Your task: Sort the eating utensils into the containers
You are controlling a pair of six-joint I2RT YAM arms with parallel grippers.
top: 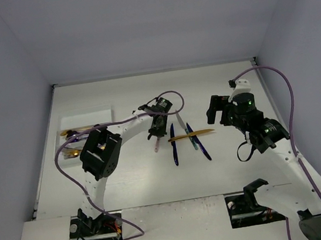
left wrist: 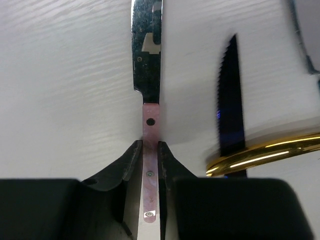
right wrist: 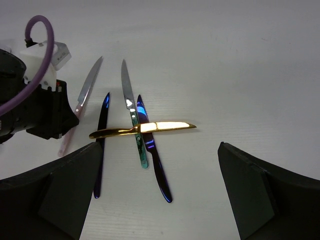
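Note:
My left gripper (top: 157,130) is shut on the pink handle of a silver-bladed knife (top: 157,142); in the left wrist view the jaws (left wrist: 150,145) pinch the handle (left wrist: 149,170) at or just above the table. Right of it lie a dark blue knife (top: 174,146), a teal-handled knife (top: 189,134) and a blue-purple knife (top: 203,148), with a gold knife (top: 192,134) laid across them. They also show in the right wrist view, the gold knife (right wrist: 142,128) on top. My right gripper (top: 221,112) is open and empty, right of the knives. The white tray (top: 98,117) stands far left.
The tray holds a few utensils, gold ones (top: 70,133) among them, partly hidden by my left arm (top: 101,154). Grey walls enclose the table on three sides. The purple cable (top: 169,95) loops over the left wrist.

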